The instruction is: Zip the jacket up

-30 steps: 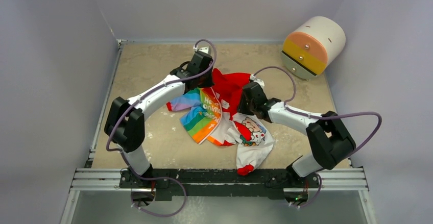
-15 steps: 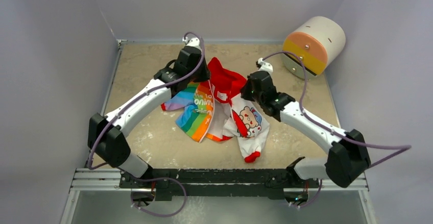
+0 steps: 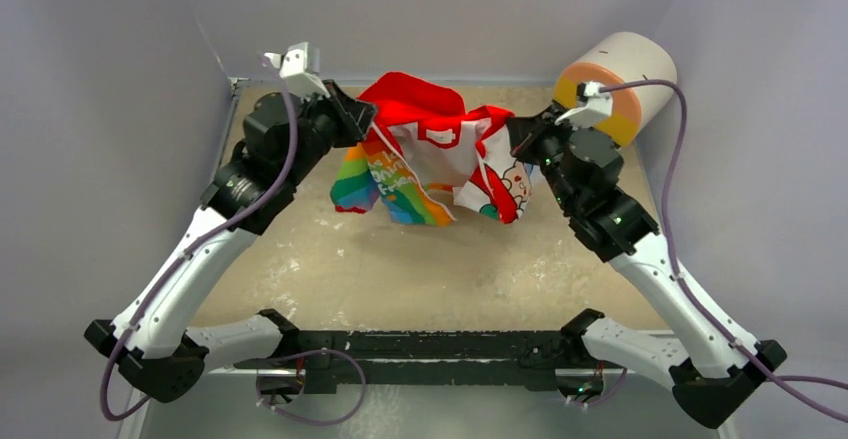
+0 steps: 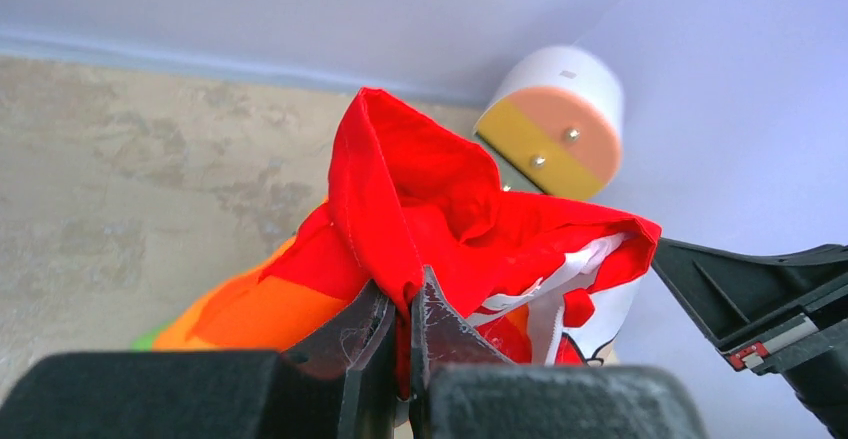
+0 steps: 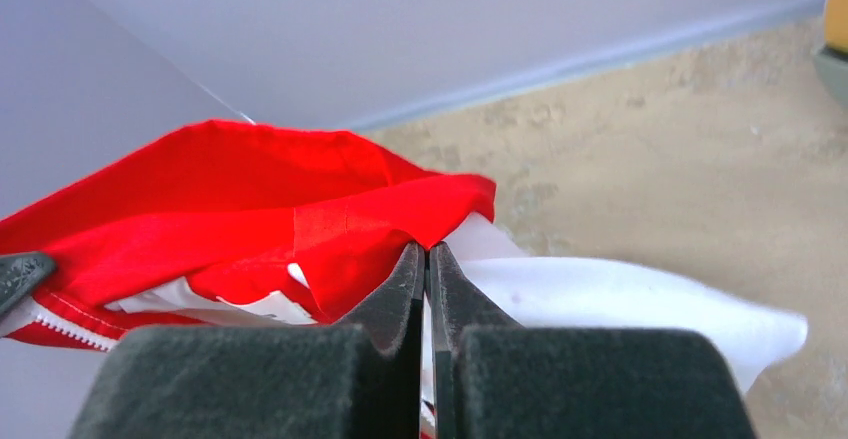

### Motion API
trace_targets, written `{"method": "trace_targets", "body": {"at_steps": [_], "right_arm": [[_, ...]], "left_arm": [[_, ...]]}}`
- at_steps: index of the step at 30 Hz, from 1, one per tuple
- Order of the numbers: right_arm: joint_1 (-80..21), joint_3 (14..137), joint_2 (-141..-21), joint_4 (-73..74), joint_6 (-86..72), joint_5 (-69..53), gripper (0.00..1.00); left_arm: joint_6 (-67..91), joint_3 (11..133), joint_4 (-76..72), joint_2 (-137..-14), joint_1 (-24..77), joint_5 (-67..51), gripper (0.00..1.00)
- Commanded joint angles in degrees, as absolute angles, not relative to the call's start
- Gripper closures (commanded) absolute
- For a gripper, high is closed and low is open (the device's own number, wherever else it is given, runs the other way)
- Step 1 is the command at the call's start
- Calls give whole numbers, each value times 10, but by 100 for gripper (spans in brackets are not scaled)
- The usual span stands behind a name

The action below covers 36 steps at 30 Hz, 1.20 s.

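The jacket (image 3: 430, 154) hangs in the air over the far part of the table, held up between both grippers. Its red hood is on top, the rainbow panel and orange lettered front hang at the left, the white bear print at the right. My left gripper (image 3: 358, 119) is shut on the red fabric at the jacket's left shoulder (image 4: 400, 259). My right gripper (image 3: 517, 131) is shut on the jacket's right edge, where red meets white (image 5: 440, 229). A white zipper strip shows in the right wrist view (image 4: 545, 309). The front is open.
A white cylinder with an orange and yellow face (image 3: 612, 84) lies at the far right corner, close behind my right wrist. Grey walls enclose the table (image 3: 400, 269) at the left, back and right. A black rail (image 3: 430, 344) runs along the near edge.
Both arms have risen and moved toward the back wall, lifting the jacket off the table. It lay crumpled on the surface one second ago and now hangs stretched between the grippers.
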<state>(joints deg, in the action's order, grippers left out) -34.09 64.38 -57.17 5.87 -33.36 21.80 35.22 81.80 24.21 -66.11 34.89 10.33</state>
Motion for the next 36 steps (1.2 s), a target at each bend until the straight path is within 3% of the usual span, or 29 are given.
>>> {"method": "trace_targets", "body": {"at_steps": [1, 8, 17, 24, 30, 36], "right_arm": [[-341, 692, -538, 11, -303, 244, 100], [-342, 736, -507, 21, -289, 188, 100], [-341, 704, -499, 62, -316, 190, 100], [-333, 634, -608, 20, -318, 243, 100], [-282, 598, -716, -41, -324, 176, 100], [-241, 637, -781, -62, -298, 128, 100]], "left_arm": [[350, 858, 220, -632, 349, 116, 100], [302, 895, 253, -612, 349, 67, 100], [284, 887, 277, -620, 349, 43, 100], [330, 832, 271, -724, 349, 142, 100], [351, 816, 263, -824, 348, 202, 100], [344, 854, 254, -890, 349, 207, 100]]}}
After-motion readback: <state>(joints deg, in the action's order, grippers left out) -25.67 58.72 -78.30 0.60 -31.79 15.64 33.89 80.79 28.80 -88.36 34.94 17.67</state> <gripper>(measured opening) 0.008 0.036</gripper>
